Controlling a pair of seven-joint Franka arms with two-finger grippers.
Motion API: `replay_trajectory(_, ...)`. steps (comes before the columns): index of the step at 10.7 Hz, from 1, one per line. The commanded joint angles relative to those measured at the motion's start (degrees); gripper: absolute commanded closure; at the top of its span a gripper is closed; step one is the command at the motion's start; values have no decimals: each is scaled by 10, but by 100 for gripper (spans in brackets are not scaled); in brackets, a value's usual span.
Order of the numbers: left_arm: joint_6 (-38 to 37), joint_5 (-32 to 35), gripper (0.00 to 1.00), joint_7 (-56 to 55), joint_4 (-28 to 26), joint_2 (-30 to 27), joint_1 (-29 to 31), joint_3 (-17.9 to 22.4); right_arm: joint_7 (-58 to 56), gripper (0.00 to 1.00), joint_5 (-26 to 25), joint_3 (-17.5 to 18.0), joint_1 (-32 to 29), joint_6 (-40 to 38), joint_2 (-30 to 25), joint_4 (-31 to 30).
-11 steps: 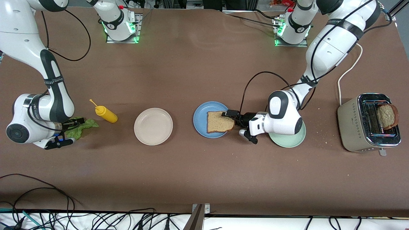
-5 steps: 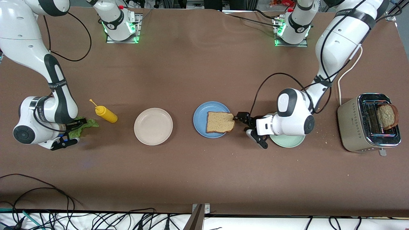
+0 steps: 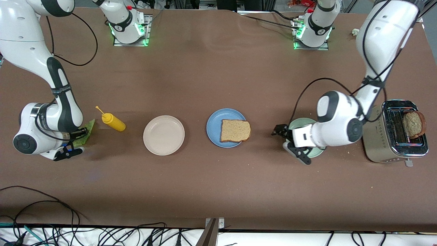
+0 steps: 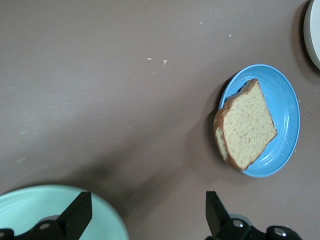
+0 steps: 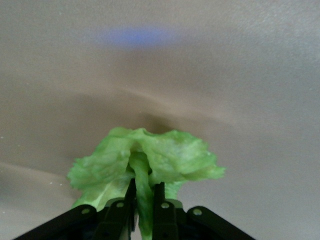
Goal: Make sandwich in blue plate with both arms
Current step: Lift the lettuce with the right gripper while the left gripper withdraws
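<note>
- Over the pale green plate (image 3: 297, 123), at the left arm's end of the table, I hold my left gripper (image 3: 286, 141) with its jaws wide apart and nothing between them.
- Toward the table's middle from that gripper, I see the blue plate (image 3: 213, 126) carrying one bread slice (image 3: 235, 130).
- Beside the mustard bottle (image 3: 113, 122), my right gripper (image 5: 144, 200) is pinched together on the lettuce leaf (image 5: 150, 160).

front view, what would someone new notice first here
Probably the bread slice lying on the blue plate mid-table, overhanging the rim toward the left arm's end. Next, the right gripper pinching a ruffled lettuce leaf beside the yellow mustard bottle. The left gripper hangs open over the pale green plate, next to a toaster with a second bread slice sticking out.
</note>
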Motion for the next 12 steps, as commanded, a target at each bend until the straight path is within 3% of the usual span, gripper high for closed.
replay_trajectory(1, -117, 37, 0, -20, 16, -86, 28, 12, -6, 100, -5, 4, -2, -17, -14, 17)
replay_trajectory(4, -235, 137, 0, -101, 83, -130, 26, 10, -6, 100, -3, 9, 8, -72, -62, 53)
replay_trajectory(6, -263, 164, 0, -107, 92, -178, 22, 19, -6, 100, -3, 9, 24, -120, -94, 85)
replay_trajectory(7, -267, 166, 0, -108, 84, -217, -1, 50, -6, 100, -1, 10, 30, -149, -103, 108)
replay_trajectory(9, -287, 158, 0, -108, 79, -269, -96, 161, 1, 100, -1, 50, 33, -218, -112, 163)
replay_trajectory(12, -284, 133, 0, -118, 26, -336, -109, 202, 31, 100, 5, 115, 32, -265, -115, 209)
